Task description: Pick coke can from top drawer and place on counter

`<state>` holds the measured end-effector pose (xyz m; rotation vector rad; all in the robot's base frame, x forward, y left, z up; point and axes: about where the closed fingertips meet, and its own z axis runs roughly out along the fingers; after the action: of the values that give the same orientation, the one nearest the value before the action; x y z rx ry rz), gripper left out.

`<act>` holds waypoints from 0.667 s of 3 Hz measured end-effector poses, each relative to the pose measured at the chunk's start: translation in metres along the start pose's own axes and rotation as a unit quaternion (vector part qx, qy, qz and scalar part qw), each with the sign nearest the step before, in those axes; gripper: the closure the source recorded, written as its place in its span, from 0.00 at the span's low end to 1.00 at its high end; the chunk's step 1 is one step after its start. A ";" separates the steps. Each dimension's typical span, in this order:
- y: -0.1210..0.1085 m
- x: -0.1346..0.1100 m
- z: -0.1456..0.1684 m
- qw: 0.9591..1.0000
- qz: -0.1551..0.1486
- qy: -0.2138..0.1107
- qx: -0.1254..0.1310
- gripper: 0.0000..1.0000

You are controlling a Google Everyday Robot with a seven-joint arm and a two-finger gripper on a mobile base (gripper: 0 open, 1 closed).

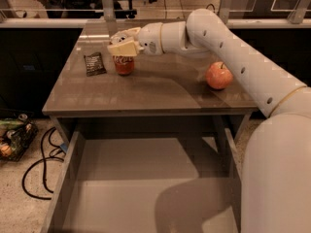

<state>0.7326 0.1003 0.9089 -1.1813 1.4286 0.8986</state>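
The red coke can stands on the grey-brown counter, left of its middle. My gripper reaches in from the right and sits over the can's top. Its cream fingers clasp the upper part of the can and hide the can's lid. The top drawer is pulled out below the counter's front edge, and its grey bottom is bare. My white arm crosses the right side of the view.
A red-orange apple sits on the counter's right side. A dark snack packet lies just left of the can. Black cables and a bag of items lie on the floor at the left.
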 end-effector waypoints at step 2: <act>-0.037 0.020 -0.023 0.999 0.014 0.023 0.039 1.00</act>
<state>0.7634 0.0659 0.8957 -1.1342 1.5071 0.8317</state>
